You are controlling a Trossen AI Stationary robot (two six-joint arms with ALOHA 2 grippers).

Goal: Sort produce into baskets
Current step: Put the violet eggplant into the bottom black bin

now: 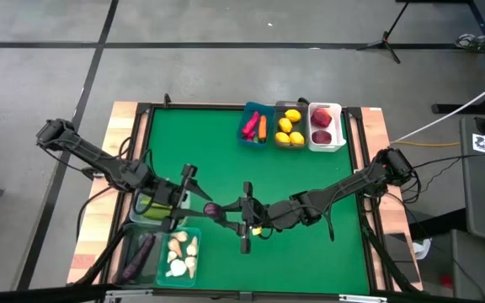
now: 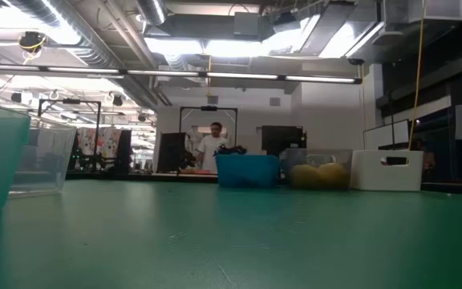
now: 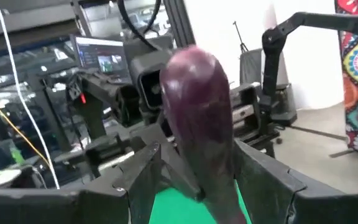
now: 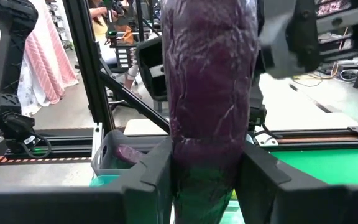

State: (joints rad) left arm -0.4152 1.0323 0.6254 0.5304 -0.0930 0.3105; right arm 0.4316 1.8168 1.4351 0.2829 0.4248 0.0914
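Note:
A dark purple eggplant (image 1: 214, 209) hangs in the air over the green table's near middle, between my two grippers. My left gripper (image 1: 197, 204) comes from the table's left and is part open around it. My right gripper (image 1: 236, 211) comes from the right and is shut on the eggplant's lower part. In the left wrist view the eggplant (image 3: 197, 99) leaves part of the gap of my left gripper (image 3: 197, 149) free. In the right wrist view the eggplant (image 4: 210, 81) fills the gap of my right gripper (image 4: 204, 152). The low view shows neither gripper. My left gripper has the eggplant between its two part-open fingers, one on each side. The fingers come about level from the table's left and point across the upright eggplant, which is lifted clear of the table. My right gripper pinches the eggplant's lower part (image 4: 191, 143) between its two fingers. They come level from the table's right, across the eggplant, which stands upright between them.
At the far edge stand a blue basket (image 1: 255, 124) with a pink pepper and a carrot, a clear one (image 1: 290, 126) with lemons, and a white one (image 1: 325, 126) with apples. Near left stand baskets with cucumbers (image 1: 150, 207), an eggplant (image 1: 137, 257) and garlic (image 1: 181, 255). Something yellow (image 1: 257, 229) shows under the right arm.

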